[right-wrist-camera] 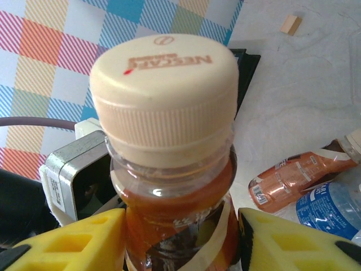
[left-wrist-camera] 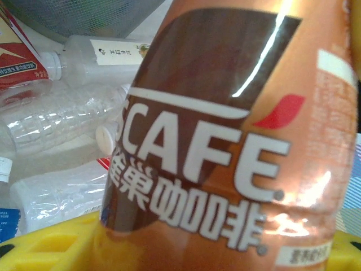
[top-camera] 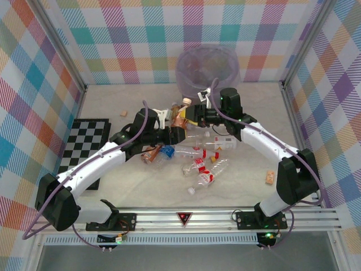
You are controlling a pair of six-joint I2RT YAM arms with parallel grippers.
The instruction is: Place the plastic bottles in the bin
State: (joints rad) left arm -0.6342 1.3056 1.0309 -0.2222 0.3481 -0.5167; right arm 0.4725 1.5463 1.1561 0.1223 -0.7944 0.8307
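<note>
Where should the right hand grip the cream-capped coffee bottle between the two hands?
Grip the coffee bottle at the shoulder just below its cream cap, coming in square to its axis with a finger on each side, where the right hand is placed. It is round there, the cap rim overhangs, and the left hand appears to hold the labelled body further along.

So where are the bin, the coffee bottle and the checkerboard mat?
bin (top-camera: 183, 70), top view, left wall.
coffee bottle (right-wrist-camera: 166, 96), right wrist view, cream cap.
checkerboard mat (top-camera: 84, 138), top view, middle.
</note>
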